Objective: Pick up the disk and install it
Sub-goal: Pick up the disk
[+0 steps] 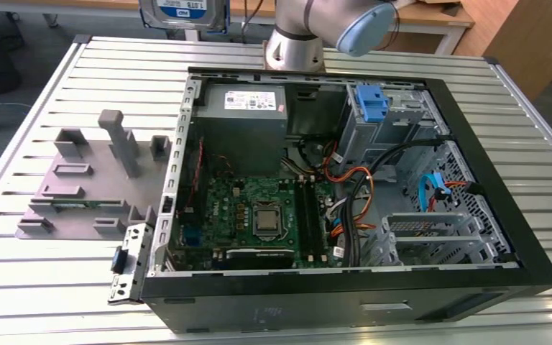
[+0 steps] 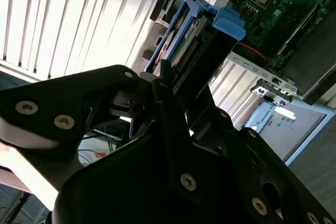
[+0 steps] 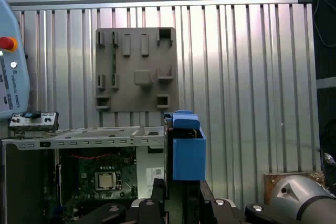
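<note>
At 11 o'clock in the exterior view, the picture's edge cuts off the disk and the arm. In the second wrist view the claw covers only the near end of the disk.

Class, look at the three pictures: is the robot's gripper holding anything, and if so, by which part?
The gripper holds the disk, clamped at the end nearest the wrist, with fingers on opposite sides of its blue bracket; the far end juts free.

white-and-blue label on the disk, white label on power supply, print unreadable
</note>
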`<state>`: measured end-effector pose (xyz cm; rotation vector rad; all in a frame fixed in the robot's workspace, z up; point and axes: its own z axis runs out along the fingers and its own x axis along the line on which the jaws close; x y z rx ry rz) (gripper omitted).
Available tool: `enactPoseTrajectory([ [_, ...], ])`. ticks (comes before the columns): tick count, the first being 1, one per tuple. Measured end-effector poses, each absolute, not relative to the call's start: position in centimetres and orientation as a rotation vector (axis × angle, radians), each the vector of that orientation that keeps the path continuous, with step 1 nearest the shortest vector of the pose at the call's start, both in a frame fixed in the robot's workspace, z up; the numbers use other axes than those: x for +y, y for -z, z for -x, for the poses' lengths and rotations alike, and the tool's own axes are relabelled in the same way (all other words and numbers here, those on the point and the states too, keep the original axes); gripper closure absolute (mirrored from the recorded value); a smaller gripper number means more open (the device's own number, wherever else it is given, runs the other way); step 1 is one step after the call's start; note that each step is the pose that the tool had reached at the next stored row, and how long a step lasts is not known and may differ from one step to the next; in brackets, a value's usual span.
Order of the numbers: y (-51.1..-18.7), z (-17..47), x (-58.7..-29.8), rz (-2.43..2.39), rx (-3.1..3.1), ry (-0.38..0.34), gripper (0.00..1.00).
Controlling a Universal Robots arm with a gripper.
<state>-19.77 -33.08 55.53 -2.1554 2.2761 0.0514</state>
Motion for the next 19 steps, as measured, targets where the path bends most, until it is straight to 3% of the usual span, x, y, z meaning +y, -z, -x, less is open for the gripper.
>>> enactPoseTrajectory([
  [19, -55.1, 16.3, -33.1, 2.155, 2.275, -0.054, 0.65],
])
